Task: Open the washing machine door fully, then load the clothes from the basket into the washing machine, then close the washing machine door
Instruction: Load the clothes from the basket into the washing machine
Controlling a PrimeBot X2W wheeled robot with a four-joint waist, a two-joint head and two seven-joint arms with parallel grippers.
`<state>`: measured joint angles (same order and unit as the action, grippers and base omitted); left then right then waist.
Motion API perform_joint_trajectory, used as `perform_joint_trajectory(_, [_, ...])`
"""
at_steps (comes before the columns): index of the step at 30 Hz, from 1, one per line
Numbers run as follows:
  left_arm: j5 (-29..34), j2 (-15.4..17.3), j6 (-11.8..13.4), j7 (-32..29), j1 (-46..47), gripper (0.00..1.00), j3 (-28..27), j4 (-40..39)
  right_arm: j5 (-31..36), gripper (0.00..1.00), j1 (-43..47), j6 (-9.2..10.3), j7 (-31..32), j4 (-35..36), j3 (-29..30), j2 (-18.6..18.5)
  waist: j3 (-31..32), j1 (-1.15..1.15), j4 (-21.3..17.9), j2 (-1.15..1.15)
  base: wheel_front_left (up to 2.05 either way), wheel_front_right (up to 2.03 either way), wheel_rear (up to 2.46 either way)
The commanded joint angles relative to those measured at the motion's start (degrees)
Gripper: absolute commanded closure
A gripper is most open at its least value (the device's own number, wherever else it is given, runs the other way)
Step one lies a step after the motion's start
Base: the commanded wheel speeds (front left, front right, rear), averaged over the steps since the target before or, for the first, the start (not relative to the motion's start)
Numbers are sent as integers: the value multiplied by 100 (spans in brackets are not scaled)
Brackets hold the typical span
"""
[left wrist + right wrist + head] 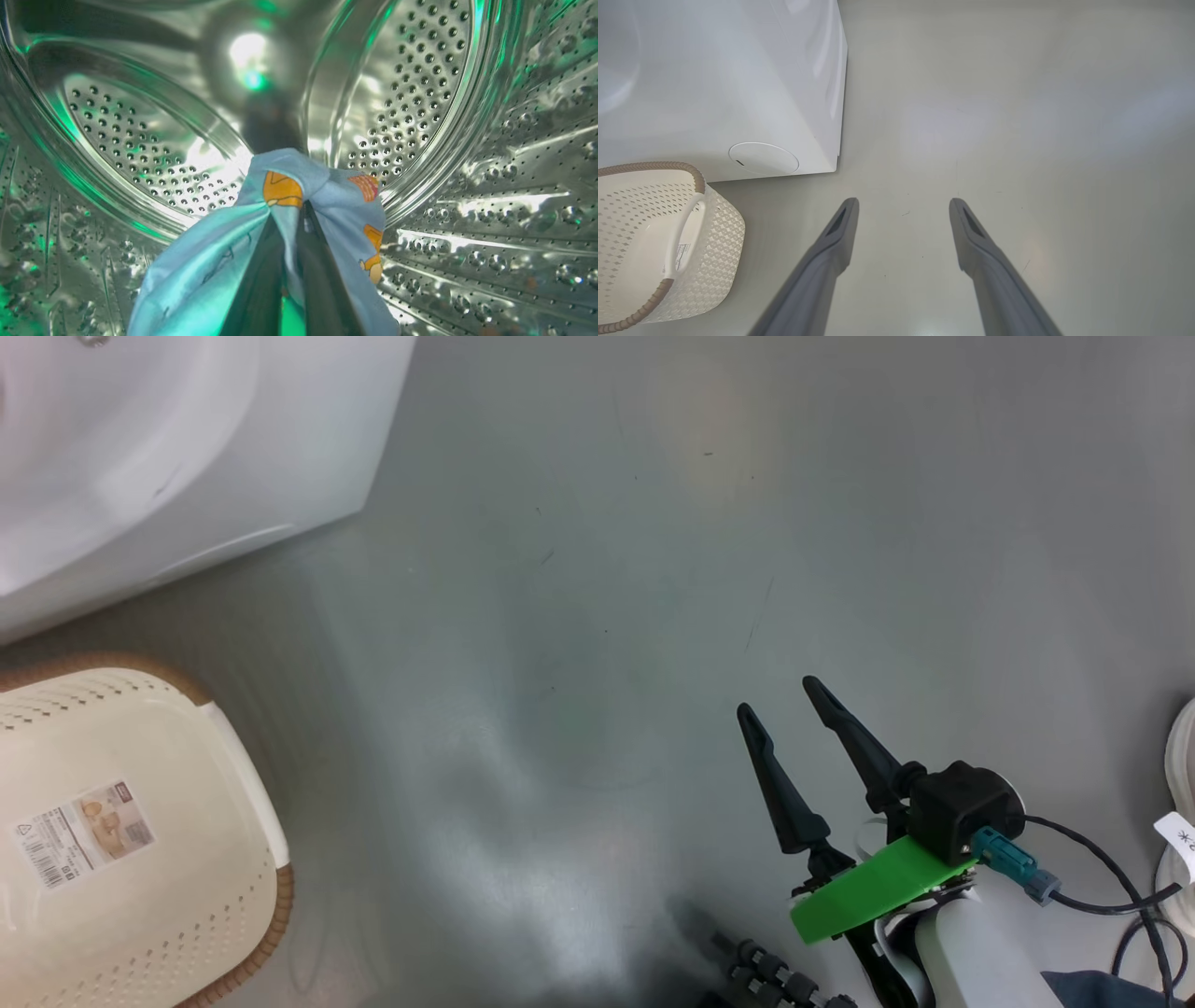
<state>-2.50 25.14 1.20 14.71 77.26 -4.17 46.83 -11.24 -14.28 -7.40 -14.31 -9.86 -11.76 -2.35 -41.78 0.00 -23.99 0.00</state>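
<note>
In the left wrist view my left gripper (299, 210) is deep inside the washing machine's perforated steel drum (411, 93). It is shut on the clothes (224, 261), light blue fabric with orange animal prints that drapes over both fingers. The washing machine (140, 448) shows as a white body at the head view's upper left, and its round cap (763, 158) sits low on its front. The cream basket (131, 840) stands on the floor below it, its label sticker (82, 833) on the bare base. My right gripper (780, 705) hangs open over the grey floor, holding nothing. The door is out of view.
Grey floor (607, 569) stretches between the machine and my right arm. Black cables (1102, 887) and a white object (1181, 803) lie at the head view's right edge.
</note>
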Motion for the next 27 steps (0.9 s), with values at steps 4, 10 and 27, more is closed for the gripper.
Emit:
perform_joint_trajectory(4, [52,219,-2,29,154,66,39,359,-100,0,131,-9,-69,75,-77,-53,70,0,28,0,0,0,0])
perform_joint_trajectory(10, [17,104,257,29,266,0,43,1112,-64,0,178,-9,-69,48,5,-53,258,0,107,0,0,0,0])
perform_joint_trajectory(27, [-167,-209,523,29,-246,0,22,1360,47,0,173,-9,-69,-1,118,-53,602,0,370,0,0,0,0])
